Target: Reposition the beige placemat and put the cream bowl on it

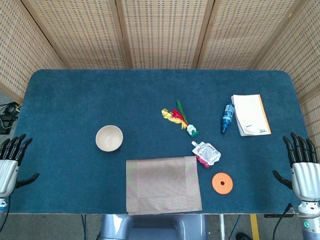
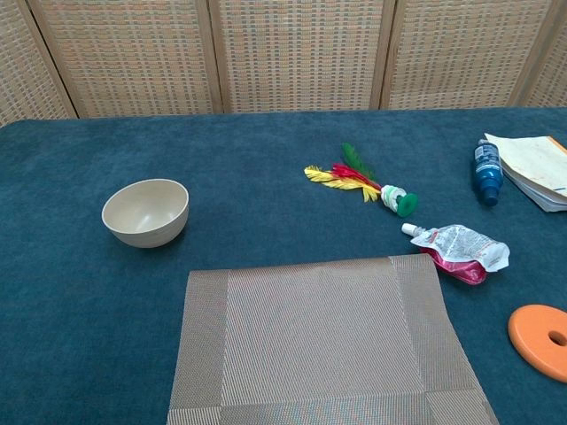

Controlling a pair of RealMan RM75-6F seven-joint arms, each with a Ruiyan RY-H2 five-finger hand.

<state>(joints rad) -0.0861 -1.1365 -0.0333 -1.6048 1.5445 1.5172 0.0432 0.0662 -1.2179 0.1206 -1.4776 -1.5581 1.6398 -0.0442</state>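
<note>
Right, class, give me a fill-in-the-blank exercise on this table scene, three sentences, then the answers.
1. The cream bowl stands on the blue cloth, not on the ____.
2. The orange disc has a ____ in its middle.
3. The left hand and right hand both hold ____.

Answers: placemat; hole; nothing

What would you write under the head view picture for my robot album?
Both hands, left and right, wait open at the table's ends, with the bowl beside the placemat.
</note>
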